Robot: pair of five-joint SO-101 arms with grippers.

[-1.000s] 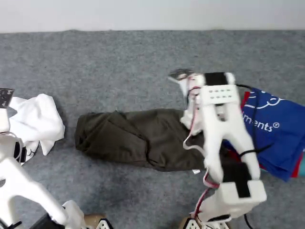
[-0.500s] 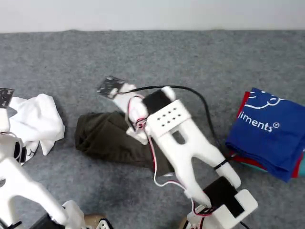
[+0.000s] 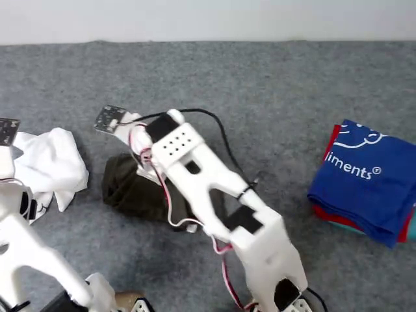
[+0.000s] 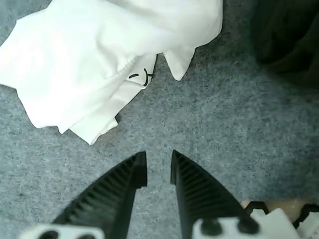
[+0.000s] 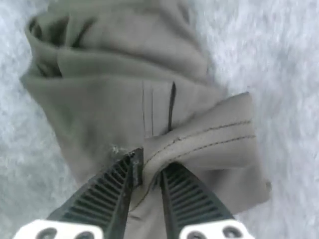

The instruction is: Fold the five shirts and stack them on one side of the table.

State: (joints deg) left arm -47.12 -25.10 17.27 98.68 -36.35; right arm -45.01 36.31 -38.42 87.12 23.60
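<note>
Grey felt-like table covering (image 3: 273, 84) spans the work area. A pale wall strip (image 3: 208, 19) borders its far edge. A tan item (image 3: 127, 300), possibly a clamp, sits at the near edge.

White plastic arms (image 3: 195, 175), blk servo blocks (image 3: 244, 221), red/white + blk cables (image 3: 160, 188); end effector (image 4: 158, 169) fingers (image 4: 194, 194) blk, ribbed.

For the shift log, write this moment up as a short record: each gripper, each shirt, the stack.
right gripper: shut on a fold of the olive shirt
left gripper: open, over bare table beside the white shirt
olive shirt: bunched, mid-table
white shirt: crumpled, unfolded, by the left arm
folded stack: blue on top, red and teal edges beneath, at the table's opposite side
</note>
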